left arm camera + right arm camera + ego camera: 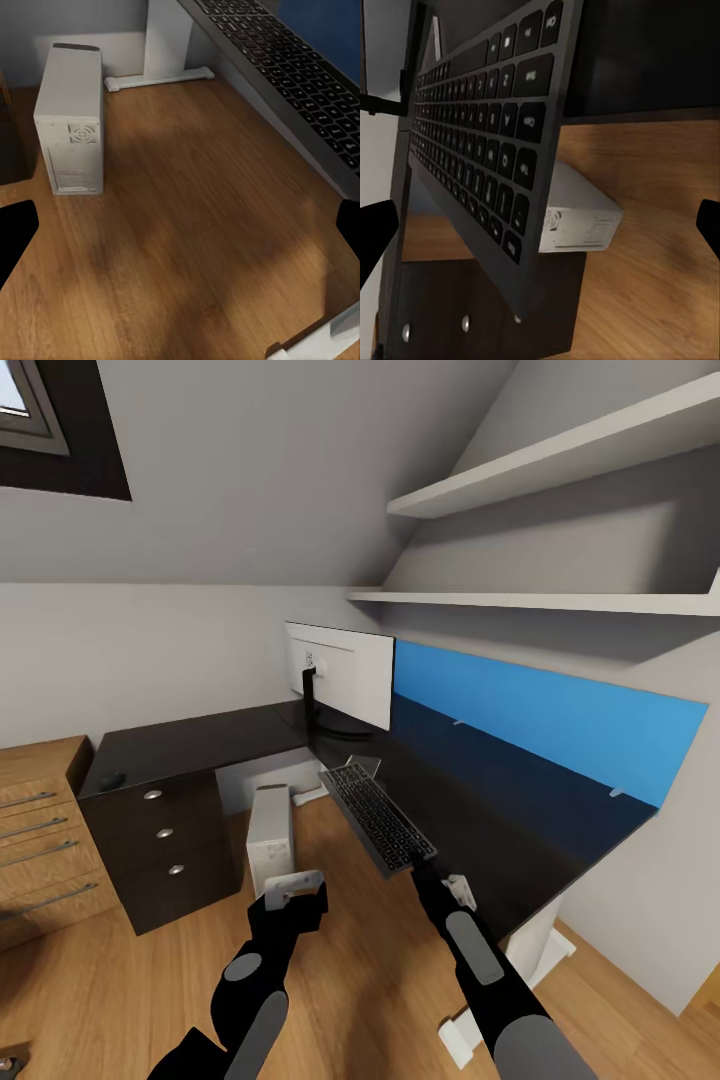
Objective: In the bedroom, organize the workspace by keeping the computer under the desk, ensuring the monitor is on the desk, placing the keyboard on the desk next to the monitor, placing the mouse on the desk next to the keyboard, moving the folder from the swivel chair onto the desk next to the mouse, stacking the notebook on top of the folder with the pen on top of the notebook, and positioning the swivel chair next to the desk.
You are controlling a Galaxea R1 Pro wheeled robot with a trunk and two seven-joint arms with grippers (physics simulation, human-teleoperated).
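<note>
Bedroom corner, black surface [200, 745] under white shelves.
Your right end effector [418, 863] is spread open by the keyboard [377, 816] at the surface edge; your left end effector [295, 890] hangs spread; drawers shut, contents hidden.

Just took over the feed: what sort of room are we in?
Likely a home office corner under a sloped ceiling: an L-shaped black desk with a monitor, wall shelves, and a computer on the wood floor.
</note>
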